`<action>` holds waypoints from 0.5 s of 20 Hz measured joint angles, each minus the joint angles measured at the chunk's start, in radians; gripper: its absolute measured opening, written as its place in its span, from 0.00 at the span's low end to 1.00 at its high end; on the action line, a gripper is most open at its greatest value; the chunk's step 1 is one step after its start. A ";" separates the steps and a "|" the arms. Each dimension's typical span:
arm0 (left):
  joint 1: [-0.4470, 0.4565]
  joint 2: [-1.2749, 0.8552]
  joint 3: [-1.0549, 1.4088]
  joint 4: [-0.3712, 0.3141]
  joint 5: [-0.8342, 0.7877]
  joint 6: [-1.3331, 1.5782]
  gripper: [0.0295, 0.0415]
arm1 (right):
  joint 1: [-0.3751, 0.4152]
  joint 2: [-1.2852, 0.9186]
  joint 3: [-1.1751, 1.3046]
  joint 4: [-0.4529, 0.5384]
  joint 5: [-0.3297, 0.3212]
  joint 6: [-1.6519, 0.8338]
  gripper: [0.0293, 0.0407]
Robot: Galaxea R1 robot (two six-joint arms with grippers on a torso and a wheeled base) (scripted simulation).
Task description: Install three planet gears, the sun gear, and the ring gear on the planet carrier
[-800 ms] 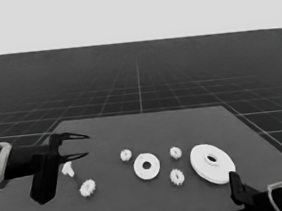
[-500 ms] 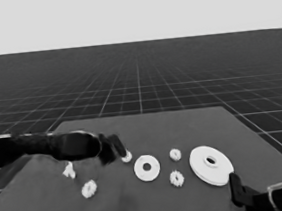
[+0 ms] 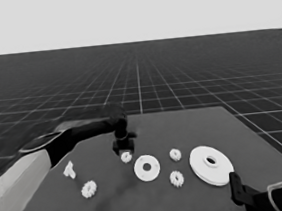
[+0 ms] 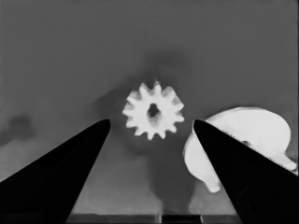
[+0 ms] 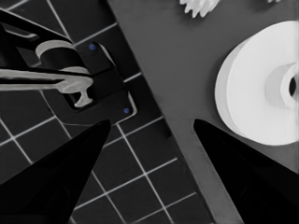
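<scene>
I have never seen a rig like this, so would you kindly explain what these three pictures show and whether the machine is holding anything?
This is a simulated two-armed robot at a dark table. The head view looks down across the table. The other two views come from cameras on each wrist, and the dark wedges at their bottom edges are that arm's own fingers.

The left claw has reached over a small gear. Its wrist view shows that gear lying between open fingers, not held. The right claw waits at the table's near right corner, also open and empty.

On the table lie the smaller round part, the larger round part, three more gears and a thin white piece.
</scene>
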 joint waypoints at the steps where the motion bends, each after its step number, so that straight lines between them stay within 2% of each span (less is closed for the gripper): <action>1: 0.027 0.013 -0.036 0.017 -0.018 0.017 0.75 | 0.000 0.000 0.000 0.000 0.000 0.000 0.81; 8: 0.058 0.036 -0.095 0.035 -0.045 0.045 0.75 | 0.000 0.000 0.000 0.000 0.000 0.000 0.81; 10: 0.058 0.035 -0.097 0.036 -0.046 0.045 0.17 | 0.000 0.000 0.000 0.000 0.000 0.000 0.81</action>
